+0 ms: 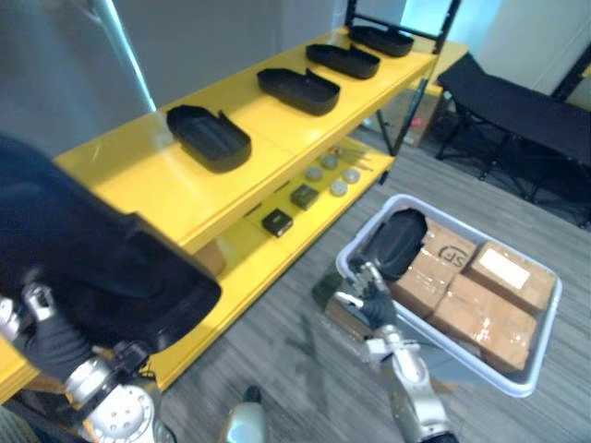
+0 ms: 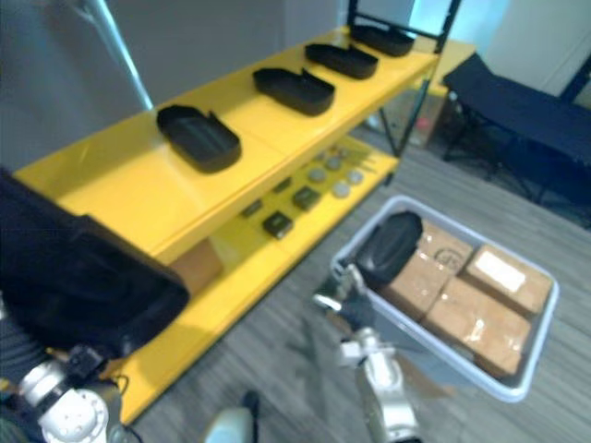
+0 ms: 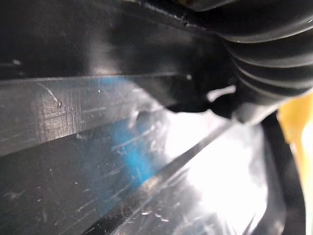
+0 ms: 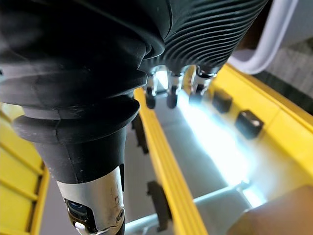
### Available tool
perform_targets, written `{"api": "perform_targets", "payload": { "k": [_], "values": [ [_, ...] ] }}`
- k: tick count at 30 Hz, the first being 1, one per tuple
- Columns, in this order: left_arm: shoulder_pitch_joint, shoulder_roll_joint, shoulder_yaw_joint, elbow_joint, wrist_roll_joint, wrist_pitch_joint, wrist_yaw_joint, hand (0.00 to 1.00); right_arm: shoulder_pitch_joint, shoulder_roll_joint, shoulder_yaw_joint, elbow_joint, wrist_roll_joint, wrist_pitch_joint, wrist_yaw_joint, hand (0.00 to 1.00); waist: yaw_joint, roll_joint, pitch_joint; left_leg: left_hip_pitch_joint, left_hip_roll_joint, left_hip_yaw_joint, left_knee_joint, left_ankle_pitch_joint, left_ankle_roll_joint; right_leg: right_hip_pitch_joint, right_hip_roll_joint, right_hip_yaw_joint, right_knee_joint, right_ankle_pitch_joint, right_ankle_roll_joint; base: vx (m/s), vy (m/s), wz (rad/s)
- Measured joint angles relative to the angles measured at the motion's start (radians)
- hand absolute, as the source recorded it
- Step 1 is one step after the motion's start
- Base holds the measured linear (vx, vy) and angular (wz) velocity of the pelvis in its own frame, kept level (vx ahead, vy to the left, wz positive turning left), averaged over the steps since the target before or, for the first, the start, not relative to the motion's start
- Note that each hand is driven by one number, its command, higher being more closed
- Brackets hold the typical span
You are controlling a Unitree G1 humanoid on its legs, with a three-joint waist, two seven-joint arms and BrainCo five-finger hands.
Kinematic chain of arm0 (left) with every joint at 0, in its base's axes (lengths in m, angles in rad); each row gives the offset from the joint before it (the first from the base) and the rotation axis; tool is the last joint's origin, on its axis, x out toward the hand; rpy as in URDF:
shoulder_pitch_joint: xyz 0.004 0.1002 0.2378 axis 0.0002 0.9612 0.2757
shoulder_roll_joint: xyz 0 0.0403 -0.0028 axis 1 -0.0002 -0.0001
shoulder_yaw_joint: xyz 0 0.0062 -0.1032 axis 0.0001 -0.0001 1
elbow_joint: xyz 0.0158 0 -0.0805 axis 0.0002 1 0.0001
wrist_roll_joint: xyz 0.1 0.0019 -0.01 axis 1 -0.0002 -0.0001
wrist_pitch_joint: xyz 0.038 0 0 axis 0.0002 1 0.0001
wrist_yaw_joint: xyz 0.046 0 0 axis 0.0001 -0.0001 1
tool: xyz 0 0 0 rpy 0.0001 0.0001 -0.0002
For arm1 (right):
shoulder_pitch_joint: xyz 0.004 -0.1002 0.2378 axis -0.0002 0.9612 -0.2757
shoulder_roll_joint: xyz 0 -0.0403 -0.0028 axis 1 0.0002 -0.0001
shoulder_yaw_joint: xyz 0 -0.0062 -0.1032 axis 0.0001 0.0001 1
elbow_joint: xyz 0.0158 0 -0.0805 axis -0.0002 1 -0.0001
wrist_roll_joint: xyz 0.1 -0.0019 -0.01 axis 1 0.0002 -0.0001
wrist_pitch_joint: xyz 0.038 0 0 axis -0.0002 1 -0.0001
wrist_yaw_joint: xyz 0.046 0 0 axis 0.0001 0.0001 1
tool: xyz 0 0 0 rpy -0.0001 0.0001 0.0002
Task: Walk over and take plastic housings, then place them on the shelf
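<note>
The left hand (image 1: 51,343) comes in at the lower left with one large black housing (image 1: 102,268) lying over it, held up just in front of the near end of the yellow shelf (image 1: 148,185). In the left wrist view the housing's scratched wall sits right against the wrist cover. Whether the hand is clasped on the housing I cannot tell, since the housing hides it.

Four more housings lie open side up in a row along the shelf top, well apart from each other: the nearest (image 1: 208,137), then a second (image 1: 298,89), a third (image 1: 343,60) and the farthest (image 1: 380,40).

A sixth housing (image 1: 399,242) lies in the near corner of a white bin (image 1: 480,369) on the floor, beside what look like three cardboard boxes (image 1: 480,314). The right hand (image 1: 374,300) hangs just outside that corner, near the housing but apart from it. Its fingers (image 4: 170,95) are relaxed and spread, holding nothing.

On the lower shelf board (image 1: 259,254) sit four dark square blocks (image 1: 276,221) and four round grey pieces (image 1: 339,187).
</note>
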Motion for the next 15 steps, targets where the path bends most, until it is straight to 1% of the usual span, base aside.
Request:
{"api": "perform_targets", "payload": {
  "k": [1, 2, 4, 5, 6, 7, 8, 9, 11, 13, 15],
  "values": [
    [-0.009, 0.011, -0.012, 0.008, 0.000, -0.006, -0.017, 1.00, 0.000, -0.001, -0.003, -0.004, 0.001, -0.007, 0.002, 0.00, -0.001, 0.000, 0.003, 0.000, -0.005, -0.008, -0.001, 0.005, -0.001, 0.002, -0.002, 0.008, 0.010, -0.010, 0.007, -0.04, -0.027, 0.64],
    [-0.020, 0.016, -0.025, 0.013, 0.000, -0.016, -0.042, 1.00, -0.010, -0.003, -0.005, -0.004, 0.001, -0.016, 0.018, 0.00, 0.001, 0.003, 0.014, 0.000, -0.007, -0.021, 0.001, 0.012, -0.004, 0.005, -0.003, 0.003, 0.023, -0.020, 0.023, -0.06, -0.055, 0.35],
    [-0.020, 0.012, -0.045, 0.014, -0.002, -0.019, -0.051, 1.00, -0.031, -0.017, -0.007, -0.004, -0.002, -0.029, 0.041, 0.00, 0.004, 0.022, 0.037, -0.001, 0.010, -0.026, 0.001, 0.024, -0.013, 0.002, 0.011, -0.002, 0.039, -0.025, 0.030, -0.09, -0.068, 0.12],
    [-0.013, 0.011, -0.049, 0.019, -0.003, -0.019, -0.055, 1.00, -0.043, -0.025, -0.009, -0.004, -0.010, -0.036, 0.048, 0.00, 0.005, 0.037, 0.046, -0.001, 0.025, -0.026, 0.000, 0.031, -0.018, -0.002, 0.024, 0.000, 0.044, -0.025, 0.031, -0.10, -0.057, -0.04],
    [-0.013, 0.011, -0.049, 0.023, -0.003, -0.019, -0.056, 1.00, -0.046, -0.027, -0.011, -0.004, -0.013, -0.040, 0.053, 0.00, 0.004, 0.043, 0.049, 0.000, 0.031, -0.025, -0.001, 0.037, -0.019, -0.001, 0.031, 0.000, 0.045, -0.025, 0.031, -0.14, -0.088, -0.04],
    [-0.013, 0.011, -0.051, 0.029, -0.009, -0.019, -0.058, 1.00, -0.046, -0.031, -0.015, -0.004, -0.020, -0.042, 0.068, 0.00, 0.001, 0.047, 0.053, 0.004, 0.040, -0.021, -0.012, 0.051, -0.017, -0.004, 0.037, 0.000, 0.051, -0.030, 0.040, -0.12, -0.077, 0.03],
    [-0.013, 0.007, -0.054, 0.030, -0.013, -0.019, -0.062, 1.00, -0.043, -0.033, -0.020, -0.004, -0.021, -0.042, 0.077, 0.00, -0.003, 0.052, 0.055, 0.008, 0.048, -0.020, -0.020, 0.058, -0.022, -0.005, 0.043, 0.000, 0.060, -0.033, 0.045, -0.12, -0.076, -0.01],
    [-0.012, 0.005, -0.062, 0.030, -0.021, -0.019, -0.066, 1.00, -0.034, -0.034, -0.020, -0.004, -0.022, -0.042, 0.084, 0.00, -0.002, 0.053, 0.058, 0.019, 0.058, -0.017, -0.031, 0.063, -0.028, -0.008, 0.047, 0.004, 0.065, -0.038, 0.046, -0.12, -0.068, -0.07],
    [0.014, 0.003, -0.082, 0.029, -0.034, -0.019, -0.076, 1.00, -0.018, -0.033, -0.018, -0.004, -0.041, -0.042, 0.095, 0.00, -0.001, 0.050, 0.073, 0.042, 0.073, 0.006, -0.027, 0.064, -0.029, -0.009, 0.050, 0.025, 0.096, -0.057, 0.048, -0.13, -0.066, -0.20],
    [0.033, 0.003, -0.092, 0.030, -0.028, -0.017, -0.080, 1.00, 0.000, -0.033, -0.019, -0.010, -0.039, -0.044, 0.109, 0.00, -0.008, 0.048, 0.077, 0.040, 0.076, 0.011, -0.025, 0.062, -0.025, -0.019, 0.045, 0.028, 0.117, -0.068, 0.046, -0.09, -0.021, -0.10],
    [0.042, 0.003, -0.087, 0.029, -0.029, -0.017, -0.072, 1.00, 0.015, -0.030, -0.019, -0.011, -0.039, -0.045, 0.124, 0.00, -0.007, 0.042, 0.082, 0.033, 0.074, 0.030, -0.008, 0.055, -0.016, -0.035, 0.033, 0.039, 0.141, -0.078, 0.051, -0.07, 0.018, -0.10]
  ]
}}
